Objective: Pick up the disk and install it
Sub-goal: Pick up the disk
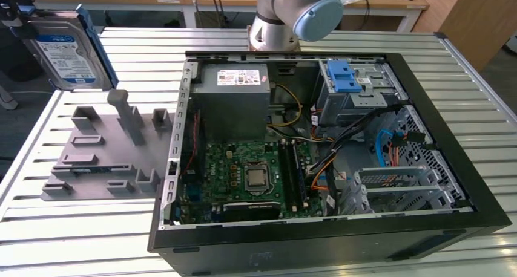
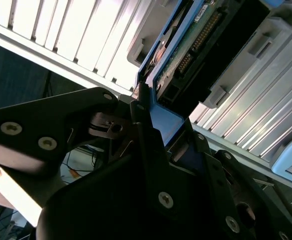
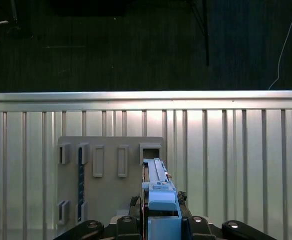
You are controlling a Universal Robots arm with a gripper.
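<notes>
Pickup looks done to us: the gripper [image 2: 150, 107] is pinching the disk [image 1: 66, 47] by its blue rail frame. The disk hangs upright in the air, clear of the grey fixture [image 1: 97, 159], over the worktop's [image 1: 81, 234] far corner at the exterior view's left. Installing is what remains, we judge: the open computer case [image 1: 323, 244] sits well apart, and its drive cage [image 1: 359, 89] (the one at the case's near right) holds no such disk that we can see. Above the fixture and across to the case the air is open, though the fixture's posts stand up beneath. Inside the case it is tighter, with cables [image 1: 379, 144] running just beside the cage and the case's walls hemming that corner.
</notes>
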